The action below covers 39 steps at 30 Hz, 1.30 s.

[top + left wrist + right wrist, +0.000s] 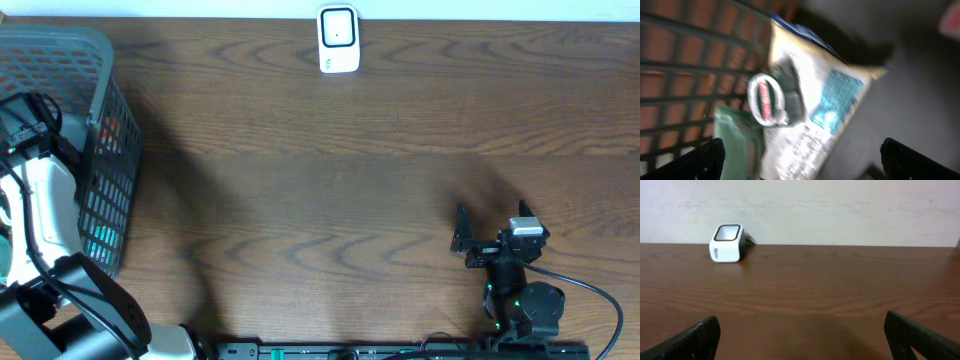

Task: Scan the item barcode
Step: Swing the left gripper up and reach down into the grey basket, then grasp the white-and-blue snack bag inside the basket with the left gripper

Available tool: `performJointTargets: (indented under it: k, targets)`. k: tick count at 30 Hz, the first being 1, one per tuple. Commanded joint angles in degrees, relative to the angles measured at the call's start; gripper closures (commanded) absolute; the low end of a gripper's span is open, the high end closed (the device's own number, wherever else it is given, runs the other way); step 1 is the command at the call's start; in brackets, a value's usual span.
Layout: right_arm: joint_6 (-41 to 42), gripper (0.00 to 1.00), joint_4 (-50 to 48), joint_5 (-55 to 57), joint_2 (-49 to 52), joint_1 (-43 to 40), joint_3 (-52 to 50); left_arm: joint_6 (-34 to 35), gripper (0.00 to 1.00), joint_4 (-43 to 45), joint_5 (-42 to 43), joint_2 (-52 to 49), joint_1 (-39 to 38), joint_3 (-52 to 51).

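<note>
In the left wrist view, a cream packet (832, 100) with a blue label lies inside the basket (105, 180). A small round tin (766, 99) with a red and white face rests on it, and a green packet (737, 137) sits beside it. The picture is blurred and no barcode can be made out. My left gripper (802, 160) hangs open above these items, touching none. The white scanner (338, 40) stands at the table's far edge. My right gripper (490, 228) rests open and empty low over the table at the front right, facing the scanner (727, 243).
The grey mesh basket stands at the table's left edge, its wall (685, 75) close on the right of my left gripper. The left arm (45, 200) reaches over its rim. A red item (950, 20) shows in the basket's far corner.
</note>
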<state>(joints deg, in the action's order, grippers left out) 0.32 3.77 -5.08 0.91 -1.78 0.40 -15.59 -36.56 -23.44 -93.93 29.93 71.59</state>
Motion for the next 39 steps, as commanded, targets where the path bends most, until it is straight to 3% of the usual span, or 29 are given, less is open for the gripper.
performJointTargets:
  k: [1,10,25,30,35,39]
  targets:
    - [-0.8,0.01,0.3,0.4,-0.2,0.3,-0.1,-1.5,0.02,2.1,-3.1,-1.6,1.4,-2.9]
    - [-0.8,0.01,0.3,0.4,-0.2,0.3,-0.1,-2.5,0.01,2.3,7.1,-5.4,4.0,-2.9]
    - [-0.8,0.01,0.3,0.4,-0.2,0.3,-0.1,-2.1,0.01,5.9,7.5,-12.0,4.1,-2.6]
    - [-0.8,0.01,0.3,0.4,-0.2,0.3,-0.1,0.3,0.0,5.8,8.6,-8.1,4.1,-1.6]
    - [-0.8,0.01,0.3,0.4,-0.2,0.3,-0.1,0.3,0.05,6.7,18.9,1.3,4.1,-1.0]
    - [-0.8,0.01,0.3,0.4,-0.2,0.3,-0.1,1.4,0.04,8.5,21.8,8.5,4.1,-1.0]
